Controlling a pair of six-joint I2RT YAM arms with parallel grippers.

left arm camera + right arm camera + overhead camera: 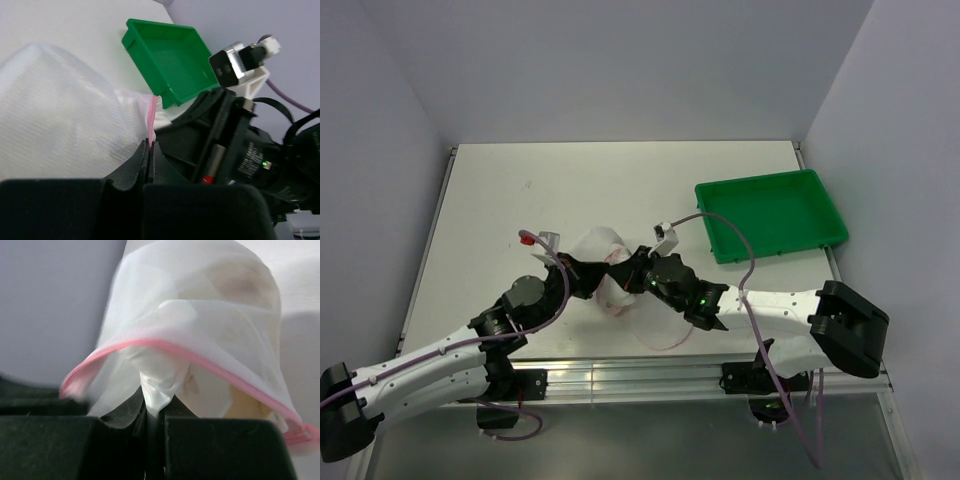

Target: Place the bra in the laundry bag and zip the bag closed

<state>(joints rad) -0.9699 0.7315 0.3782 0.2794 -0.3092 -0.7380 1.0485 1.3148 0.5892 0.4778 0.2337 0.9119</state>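
Observation:
The laundry bag (603,262), a white mesh dome with a pink zipper band, sits at the front middle of the table between both grippers. My left gripper (582,277) is shut on the pink zipper band (151,120) at the bag's rim, beside the mesh (60,115). My right gripper (633,272) is shut on a pinch of the bra just under the pink band (200,356). The tan bra (245,285) shows through the mesh inside the bag, and a tan part (246,405) shows below the rim.
A green plastic tray (775,240) stands at the right of the table; it also shows in the left wrist view (150,55). The right arm's wrist and camera (235,65) sit close to my left fingers. Grey walls enclose the table.

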